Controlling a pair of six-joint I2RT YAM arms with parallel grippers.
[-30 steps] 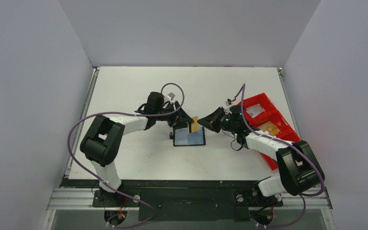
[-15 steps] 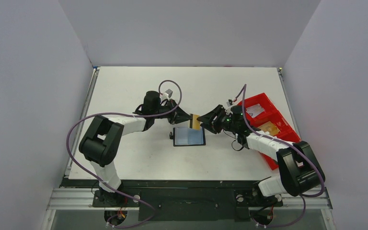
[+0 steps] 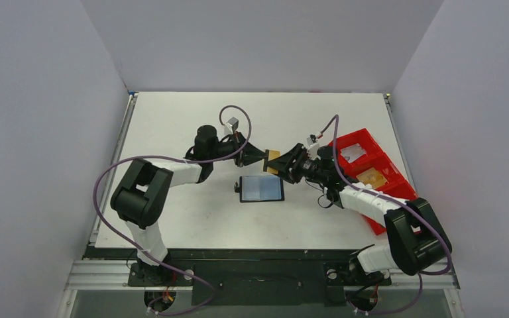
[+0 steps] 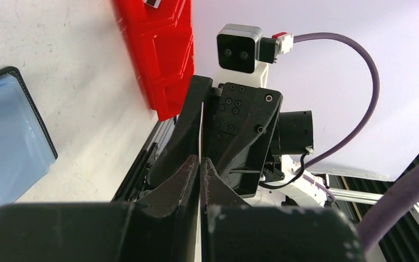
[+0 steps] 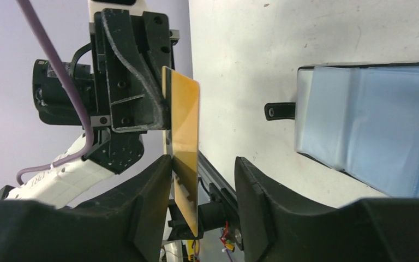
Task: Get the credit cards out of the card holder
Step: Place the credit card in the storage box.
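Observation:
The card holder (image 3: 262, 188) lies open on the table, blue-grey inner face (image 5: 371, 120) up, its black tab (image 5: 281, 111) at the left side. Above its far edge, a gold credit card (image 3: 273, 159) hangs in the air between both arms. My left gripper (image 3: 263, 158) is shut on the card's left end; in the left wrist view its fingertips (image 4: 201, 164) pinch the card edge-on. My right gripper (image 5: 204, 164) stands open around the card's (image 5: 183, 125) other end, with a wide gap to one finger.
A red compartment tray (image 3: 371, 165) sits at the table's right edge, holding a few flat items. It also shows as a red block (image 4: 158, 49) in the left wrist view. The white table (image 3: 192, 112) stretches behind and left of the arms.
My left gripper closed on the gold card and my right gripper opened. Both grippers and the card rose slightly and shifted toward the far side, away from the card holder.

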